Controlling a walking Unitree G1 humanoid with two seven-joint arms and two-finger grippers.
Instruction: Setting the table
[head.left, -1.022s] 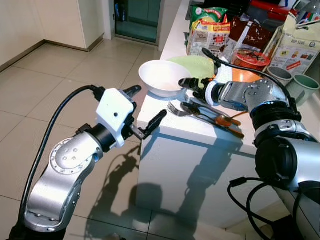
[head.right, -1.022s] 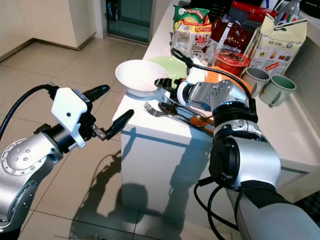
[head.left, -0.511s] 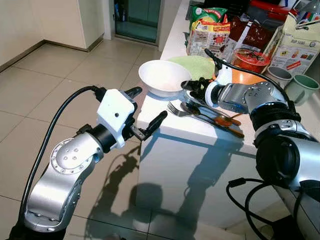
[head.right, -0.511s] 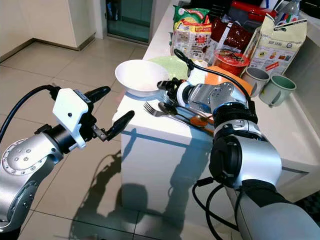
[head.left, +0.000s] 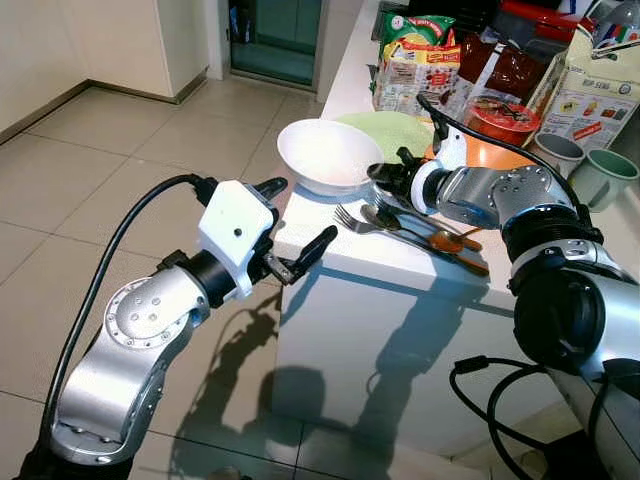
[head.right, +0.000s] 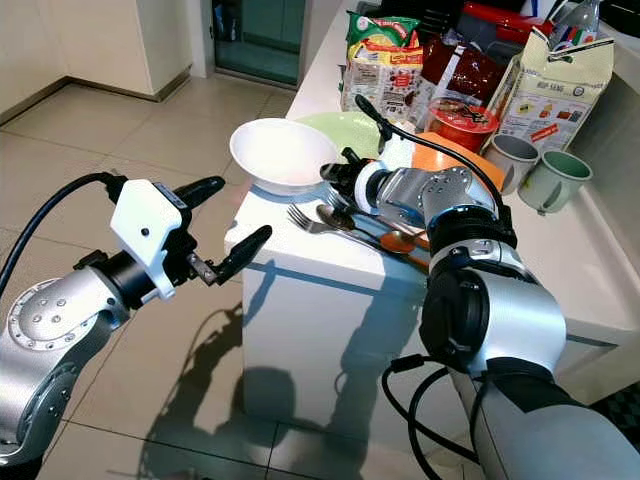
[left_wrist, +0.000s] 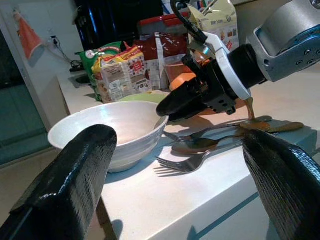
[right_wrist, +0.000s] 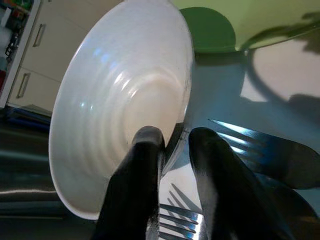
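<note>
The white bowl (head.left: 324, 154) sits near the front corner of the white bench (head.left: 400, 262), and I've got my right gripper (head.left: 381, 176) right at its rim. From the right wrist camera I can see one finger inside the bowl and the other outside, the rim (right_wrist: 184, 107) between them, so I read the fingers (right_wrist: 141, 165) as pinching the bowl's edge.

Just beside the bowl, towards my right arm, lie a fork (head.left: 372, 226) and a dark spoon (head.left: 392, 222), with a wooden-coloured spoon (head.left: 452, 241) a little further along, all flat on the bench top.

Behind the bowl there's a pale green plate (head.left: 392, 130), and next to that an orange plate (head.left: 490, 152) partly covered by my forearm. At the back I see a noodle cup with a red lid (head.left: 501, 118), snack packets (head.left: 416, 62), a grey mug (head.left: 558, 152) and a green mug (head.left: 607, 174).

My left gripper (head.left: 296, 222) hangs in the air off the bench's front corner, over the tiled floor (head.left: 100, 170), touching nothing. Its fingers (left_wrist: 75, 185) are spread wide, framing the bowl in the left wrist camera.
</note>
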